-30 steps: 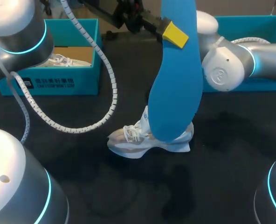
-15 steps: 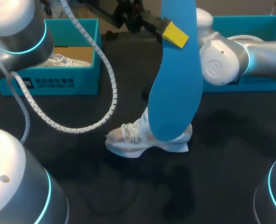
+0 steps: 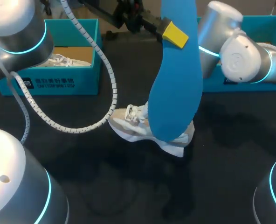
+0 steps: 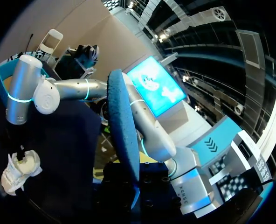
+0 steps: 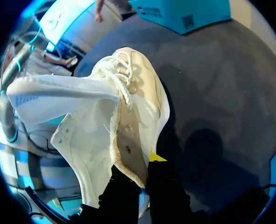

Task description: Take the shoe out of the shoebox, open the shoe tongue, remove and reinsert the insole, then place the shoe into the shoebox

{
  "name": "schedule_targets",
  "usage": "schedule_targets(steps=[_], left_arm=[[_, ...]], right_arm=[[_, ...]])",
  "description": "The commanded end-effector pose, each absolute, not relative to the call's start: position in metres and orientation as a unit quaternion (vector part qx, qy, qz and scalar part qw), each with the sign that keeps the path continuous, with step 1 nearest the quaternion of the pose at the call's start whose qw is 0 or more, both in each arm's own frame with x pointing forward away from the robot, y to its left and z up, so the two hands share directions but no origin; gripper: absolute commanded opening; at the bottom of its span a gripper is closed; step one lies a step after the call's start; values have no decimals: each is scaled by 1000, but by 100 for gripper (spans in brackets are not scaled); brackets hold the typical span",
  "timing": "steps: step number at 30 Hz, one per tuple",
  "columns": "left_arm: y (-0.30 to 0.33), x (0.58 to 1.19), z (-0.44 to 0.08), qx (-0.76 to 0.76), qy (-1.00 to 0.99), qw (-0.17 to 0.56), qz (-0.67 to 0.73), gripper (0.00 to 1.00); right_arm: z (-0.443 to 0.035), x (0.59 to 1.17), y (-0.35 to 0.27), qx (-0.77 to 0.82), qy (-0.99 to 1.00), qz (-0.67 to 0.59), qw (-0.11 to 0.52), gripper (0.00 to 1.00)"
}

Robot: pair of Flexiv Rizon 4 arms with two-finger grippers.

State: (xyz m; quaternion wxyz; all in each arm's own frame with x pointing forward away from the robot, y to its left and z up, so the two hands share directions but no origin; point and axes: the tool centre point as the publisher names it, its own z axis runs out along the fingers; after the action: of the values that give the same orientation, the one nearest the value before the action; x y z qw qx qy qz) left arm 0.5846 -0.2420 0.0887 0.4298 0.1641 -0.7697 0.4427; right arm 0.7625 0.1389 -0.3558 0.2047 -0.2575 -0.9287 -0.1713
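A large blue insole (image 3: 177, 88) hangs upright over the table's middle, with my left gripper (image 3: 171, 31) shut on its upper part. In the left wrist view the insole (image 4: 124, 135) stands edge-on out of that gripper (image 4: 128, 186). Below it the white shoe (image 3: 133, 123) is tilted, toe to the left, heel half hidden behind the insole. My right arm (image 3: 238, 58) comes in from the right, and the insole hides its gripper in the head view. In the right wrist view my right gripper (image 5: 145, 170) is shut on the shoe's (image 5: 128, 107) collar edge, and the tongue (image 5: 58, 93) stands out to one side.
A teal shoebox (image 3: 49, 81) stands at the back left with another white shoe (image 3: 63, 59) inside. A second teal box (image 3: 250, 23) sits at the back right behind my right arm. My left arm's white spiral cable (image 3: 112, 88) droops down beside the shoe's toe.
My right gripper has shut on the shoe's collar. The right arm has risen, and the shoe has tipped and shifted, toe up and back.
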Motion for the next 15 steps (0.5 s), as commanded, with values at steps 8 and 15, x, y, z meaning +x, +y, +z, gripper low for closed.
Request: schedule_targets(steps=[8,15], left_arm=[[-241,584,88,165,-769,429,443,0],[-241,584,88,165,-769,429,443,0]], right_arm=[[-343,760,156,-489,-846,-165,136,0],[-343,760,156,-489,-846,-165,136,0]])
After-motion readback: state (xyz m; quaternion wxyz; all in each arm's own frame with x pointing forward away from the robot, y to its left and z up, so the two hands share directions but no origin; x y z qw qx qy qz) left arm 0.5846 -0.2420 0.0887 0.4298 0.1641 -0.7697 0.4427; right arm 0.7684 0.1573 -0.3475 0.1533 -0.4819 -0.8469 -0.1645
